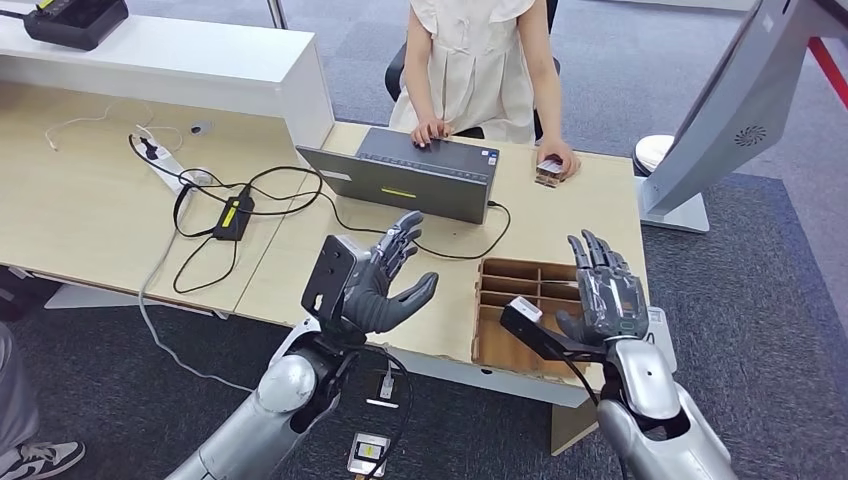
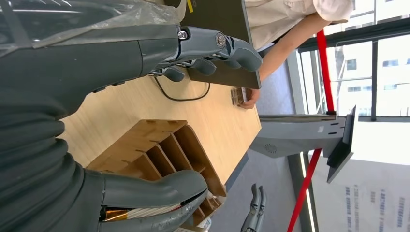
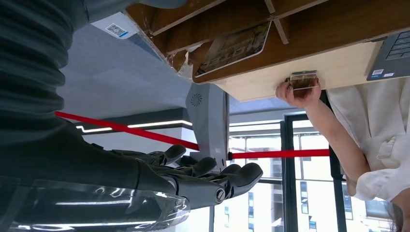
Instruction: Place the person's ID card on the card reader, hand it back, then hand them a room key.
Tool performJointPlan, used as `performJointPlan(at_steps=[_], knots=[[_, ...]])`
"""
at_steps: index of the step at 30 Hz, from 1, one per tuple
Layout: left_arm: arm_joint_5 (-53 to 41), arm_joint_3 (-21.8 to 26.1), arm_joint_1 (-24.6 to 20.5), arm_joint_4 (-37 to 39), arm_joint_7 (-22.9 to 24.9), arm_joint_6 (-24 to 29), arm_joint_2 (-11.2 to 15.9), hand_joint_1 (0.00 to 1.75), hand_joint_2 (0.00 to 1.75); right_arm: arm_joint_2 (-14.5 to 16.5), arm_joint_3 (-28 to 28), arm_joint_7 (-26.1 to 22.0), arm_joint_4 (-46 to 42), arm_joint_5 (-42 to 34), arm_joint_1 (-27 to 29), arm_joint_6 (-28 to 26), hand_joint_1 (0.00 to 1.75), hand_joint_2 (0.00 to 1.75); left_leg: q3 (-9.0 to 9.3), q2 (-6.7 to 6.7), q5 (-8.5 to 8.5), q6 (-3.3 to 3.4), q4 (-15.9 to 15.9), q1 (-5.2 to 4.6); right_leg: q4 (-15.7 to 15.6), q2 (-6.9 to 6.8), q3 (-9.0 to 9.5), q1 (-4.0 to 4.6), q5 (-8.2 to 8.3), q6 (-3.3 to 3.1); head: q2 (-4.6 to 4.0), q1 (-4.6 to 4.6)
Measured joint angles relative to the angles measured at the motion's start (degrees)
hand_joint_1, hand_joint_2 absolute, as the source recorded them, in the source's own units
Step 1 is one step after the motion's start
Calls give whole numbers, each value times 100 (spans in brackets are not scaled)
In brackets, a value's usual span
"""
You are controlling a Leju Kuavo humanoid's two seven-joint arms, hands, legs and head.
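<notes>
Hands raised over near edge of worktop (image 1: 90, 210), both holding nothing. Left hand (image 1: 385, 285) palm turned inward, fingers (image 1: 402, 238) close together and slightly bent, thumb out to the side, hovering above bare wood in front of laptop (image 1: 415, 180). Right hand (image 1: 605, 290) upright, fingers (image 1: 598, 255) straight and slightly apart, poised above wooden tray (image 1: 500, 340) of divided compartments at worktop's near right corner. Card (image 3: 232, 46) lying flat in one tray compartment, seen from right wrist; cannot tell which kind. ID card (image 1: 550, 168) across the worktop, touching the surface near far right edge, pinched in person's hand (image 1: 558, 160). Person's other hand (image 1: 430, 130) resting on laptop keys. Person seated opposite in pale short-sleeved top. Black cable (image 1: 240, 200) looped across worktop left of laptop, with small black adapter (image 1: 235, 217) and white power strip (image 1: 165, 160) beside it. Dark device (image 1: 75, 20) on raised white counter at far left. Grey kiosk stand (image 1: 740, 100) on floor to the right, red strap beside it.
</notes>
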Motion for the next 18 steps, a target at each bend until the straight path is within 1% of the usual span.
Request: performJointPlan(at_steps=[7,18], knots=[[11,-4,1,-20,24,34,0,0,175,129,75,-46,382,-152,-88,-107,0,175,0,0,0,0,0,0,0,0,0,0,0,0,0,0],[4,-18,2,-43,66,-28,-1,0,175,215,173,-41,630,-453,-131,-139,0,175,1,0,0,0,0,0,0,0,0,0,0,0,0,-1]])
